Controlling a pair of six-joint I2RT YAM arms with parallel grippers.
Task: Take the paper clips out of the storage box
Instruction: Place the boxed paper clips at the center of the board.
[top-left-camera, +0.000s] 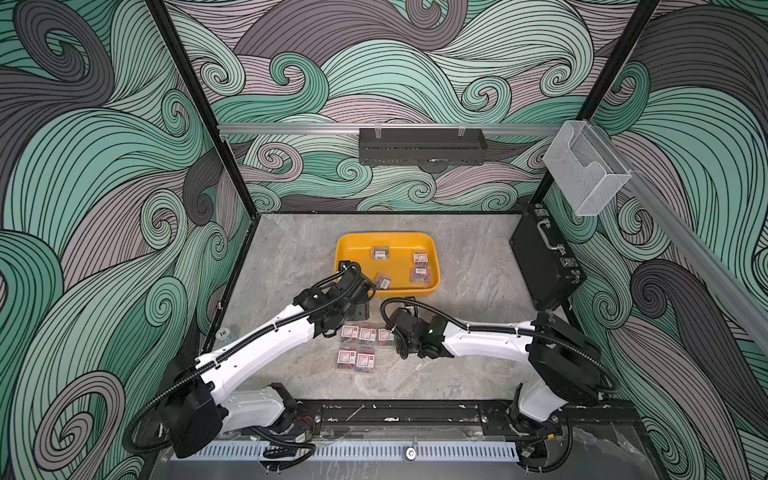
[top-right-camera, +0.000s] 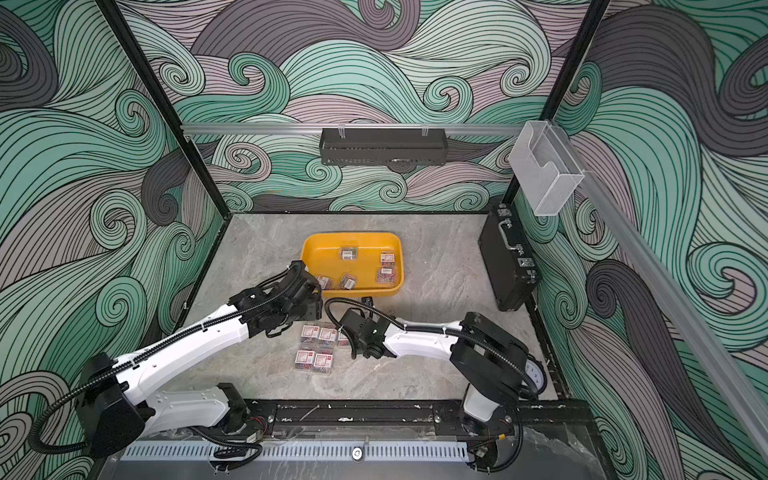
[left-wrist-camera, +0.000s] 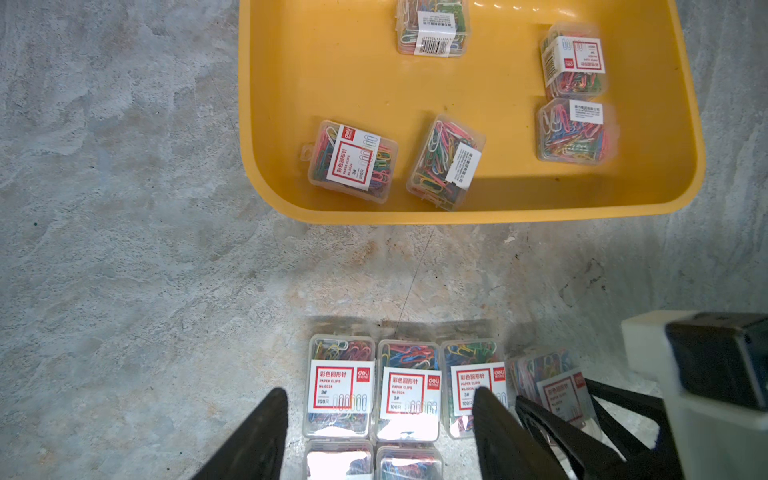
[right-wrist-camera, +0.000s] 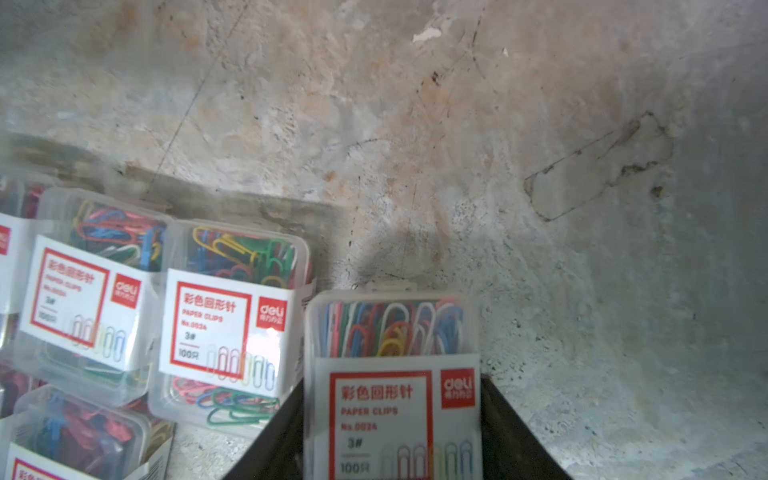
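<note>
The yellow storage box (top-left-camera: 345, 245) sits mid-table and shows in both top views, with several clear boxes of paper clips (left-wrist-camera: 353, 160) loose inside. More paper clips boxes (top-left-camera: 358, 345) lie in neat rows on the table in front of it. My left gripper (left-wrist-camera: 380, 415) hangs open over those rows, holding nothing. My right gripper (right-wrist-camera: 392, 395) is part open and opening around one labelled paper clips box (right-wrist-camera: 392, 332), its fingers on both sides. That box is at the right end of the back row. Whether it rests on the table I cannot tell.
A black briefcase (top-left-camera: 544, 262) leans against the right wall. A clear bin (top-left-camera: 582, 170) and a black wall tray (top-left-camera: 422, 145) hang above the table. A small round token (top-left-camera: 223, 332) lies near the left wall.
</note>
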